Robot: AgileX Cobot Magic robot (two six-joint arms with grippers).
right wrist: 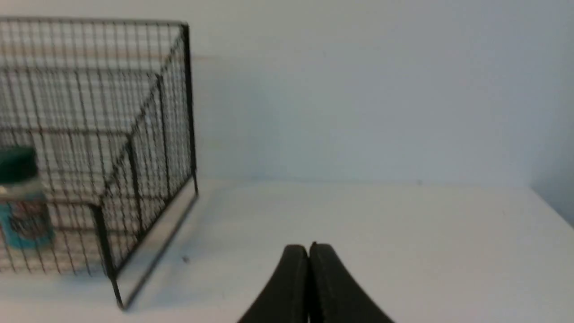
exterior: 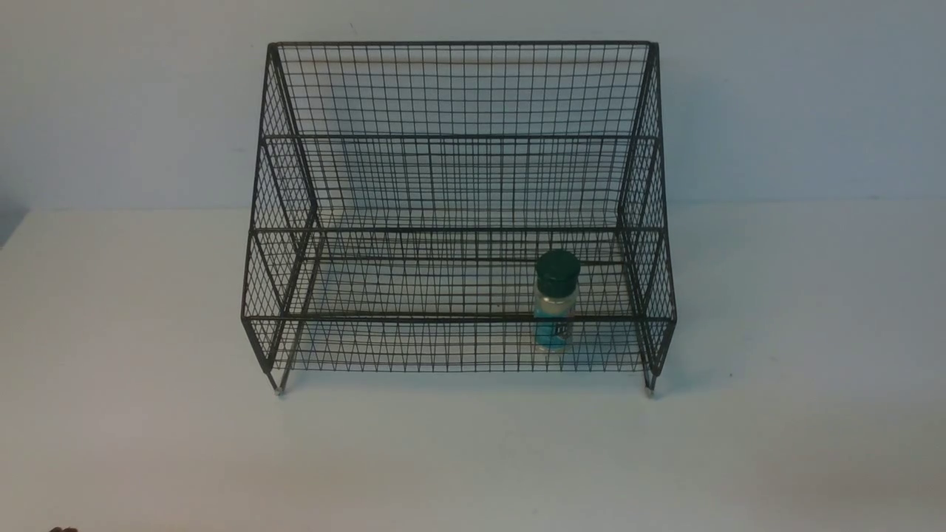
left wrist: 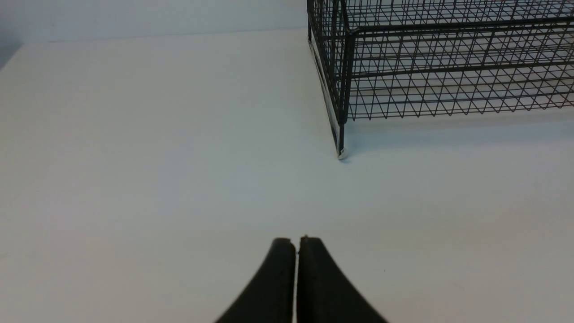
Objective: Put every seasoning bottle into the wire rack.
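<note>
One small clear seasoning bottle (exterior: 556,301) with a dark green round screw cap, a teal-blue label and pale beige contents stands upright on the lowest front shelf of our large black wire-mesh tiered rack (exterior: 457,137), toward the rack's right end and just behind the low front mesh wall. Our right wrist camera catches the same bottle (right wrist: 20,199) through the rack's (right wrist: 148,116) low front mesh, a little blurred. We see the rack standing on small feet on the plain white tabletop (exterior: 133,414), its tall grid back near the pale wall (exterior: 798,96). Its upper shelves show only bare wire.

Our left gripper (left wrist: 296,244) is held well above the table, well short of the rack's (left wrist: 439,58) front left foot; its two black fingers are pressed together with only a hairline seam between them, gripping nothing. Our right gripper (right wrist: 308,251) is likewise closed tight and empty, off the rack's right side. Neither arm reaches into the front view.
</note>
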